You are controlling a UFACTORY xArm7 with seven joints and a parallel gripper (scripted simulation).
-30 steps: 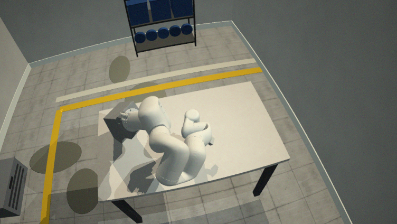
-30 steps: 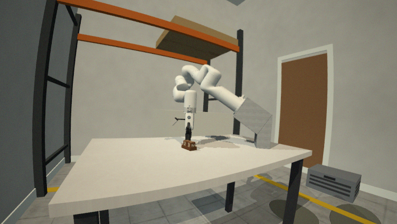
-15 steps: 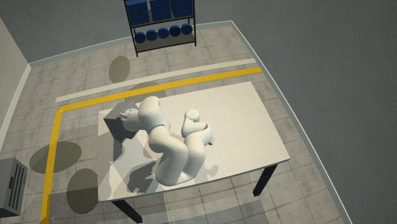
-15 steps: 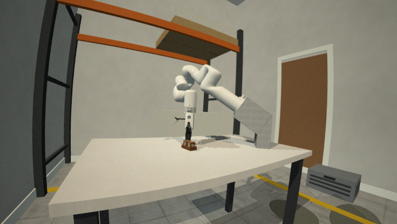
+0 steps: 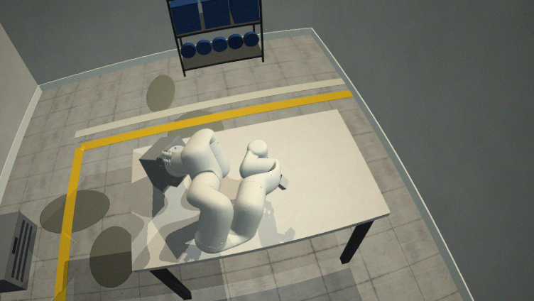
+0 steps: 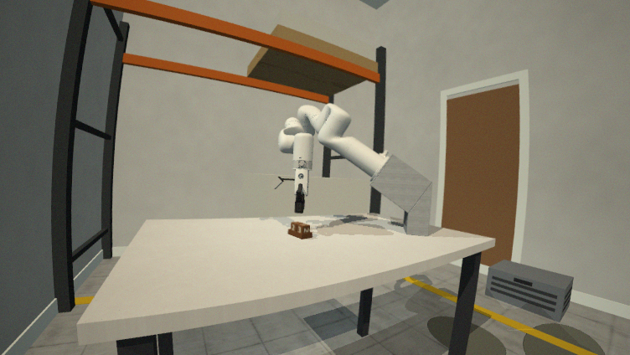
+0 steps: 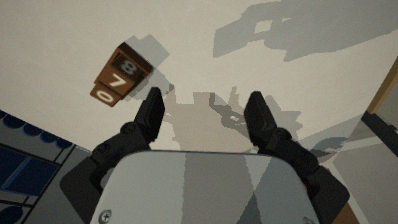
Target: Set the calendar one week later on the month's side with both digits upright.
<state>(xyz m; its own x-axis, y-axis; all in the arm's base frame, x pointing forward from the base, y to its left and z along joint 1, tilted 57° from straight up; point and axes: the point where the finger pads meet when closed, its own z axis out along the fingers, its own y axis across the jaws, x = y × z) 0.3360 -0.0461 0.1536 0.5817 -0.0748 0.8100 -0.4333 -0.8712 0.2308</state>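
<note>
Robot fingers wide open above a table, with the desk calendar off to one side of them.

A pale table [image 5: 317,160] [image 6: 211,264] carries a white robot arm [image 5: 209,187] [image 6: 353,151], bent over it. The gripper [image 6: 299,208] [image 7: 205,100] points down, its two black fingers spread wide with nothing between them. Below the fingertips and well apart from them, a small brown calendar [image 6: 300,228] [image 7: 117,80] sits on the table. In the wrist view it lies beyond the left-hand finger, up and to the left, outside the gap. Its long axis slants from upper right to lower left, oblique to the line joining the fingertips. The arm hides it from the top view. Its tray [image 6: 302,235] looks flat on the table. Pale characters mark the cubes; in the wrist view an 8, a 7 and a 0 are clear. The next reach probably needs a sideways shift and a wrist turn before lowering.

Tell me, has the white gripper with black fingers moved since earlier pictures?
Yes, upward: in the exterior view, the gripper now ends above the far edge of the white table; earlier its tips dipped below it.
</note>
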